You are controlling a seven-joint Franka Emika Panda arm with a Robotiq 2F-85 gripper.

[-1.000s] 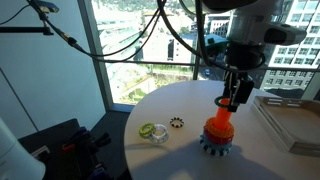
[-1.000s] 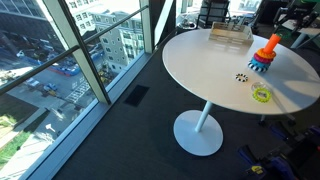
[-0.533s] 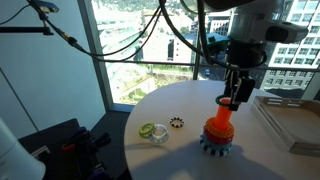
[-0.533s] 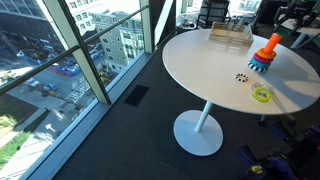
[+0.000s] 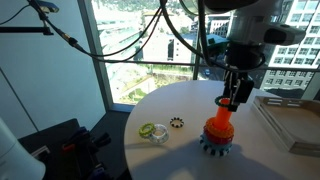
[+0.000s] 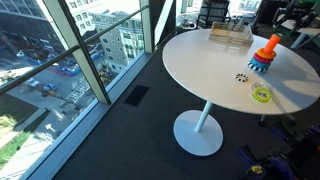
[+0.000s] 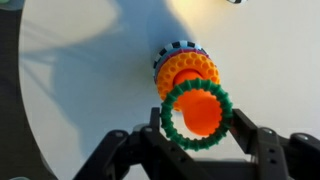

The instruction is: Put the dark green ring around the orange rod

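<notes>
Dark green ring (image 7: 168,114): clamped on both sides between the jaws of gripper (image 7: 197,125), directly over orange rod (image 7: 198,108), rod top showing through its hole. Yellow-green ring (image 5: 149,130), toothed ring (image 5: 177,123): on table (image 5: 172,148), apart from rod.

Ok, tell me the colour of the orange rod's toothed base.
Blue-grey; the toothed base shows best in an exterior view.

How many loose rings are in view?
3. A dark green plastic ring is held in the tool at the tip of the thick orange rod; a yellow-green ring and a small blackish toothed ring lie on the round white table. Others could hide behind the rod's base.
</notes>
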